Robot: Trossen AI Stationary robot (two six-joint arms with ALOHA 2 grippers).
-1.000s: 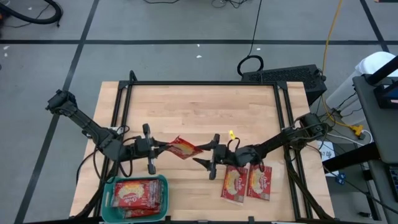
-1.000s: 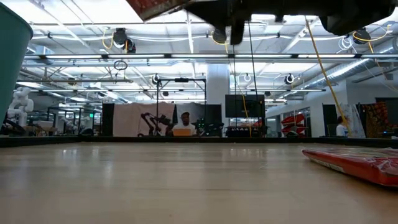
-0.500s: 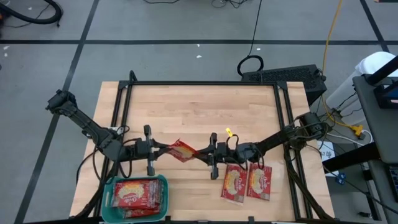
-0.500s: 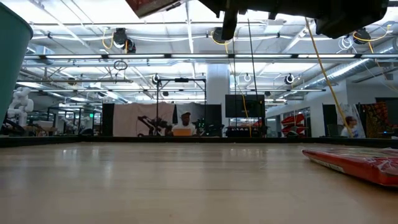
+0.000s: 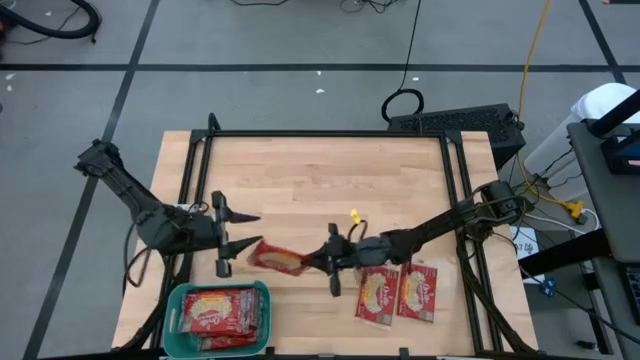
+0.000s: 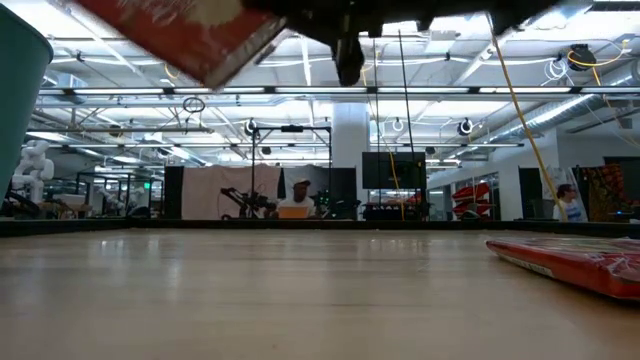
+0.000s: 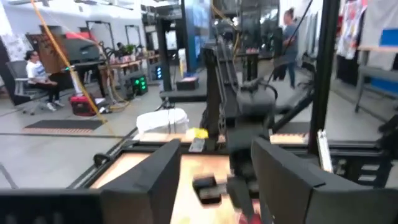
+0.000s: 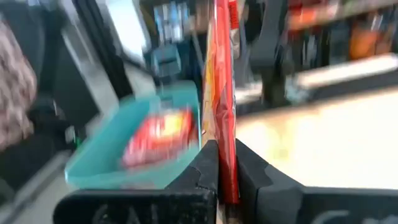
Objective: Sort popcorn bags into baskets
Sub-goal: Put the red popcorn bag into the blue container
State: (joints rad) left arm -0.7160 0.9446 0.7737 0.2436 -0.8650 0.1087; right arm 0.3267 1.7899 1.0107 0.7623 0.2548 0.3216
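Above the middle of the wooden table (image 5: 320, 175), the right gripper (image 5: 312, 261) pinches one popcorn bag (image 5: 276, 259) by its edge, its fingers (image 8: 208, 163) pressed against both faces of the packet, which hangs clear of the tabletop and tilts down in the low view. Just beside it, the left gripper (image 5: 226, 228) stands with its two fingers (image 7: 155, 180) spread wide and nothing between them, apart from the held bag. One teal basket (image 5: 176, 300) sits at the table's near left corner, and red packets (image 5: 218, 312) lie inside it; how many are stacked there I cannot tell. Two more popcorn bags (image 5: 398, 294) lie flat side by side on the table near the right arm, touching or nearly so. That makes three bags outside the basket: one held, two lying
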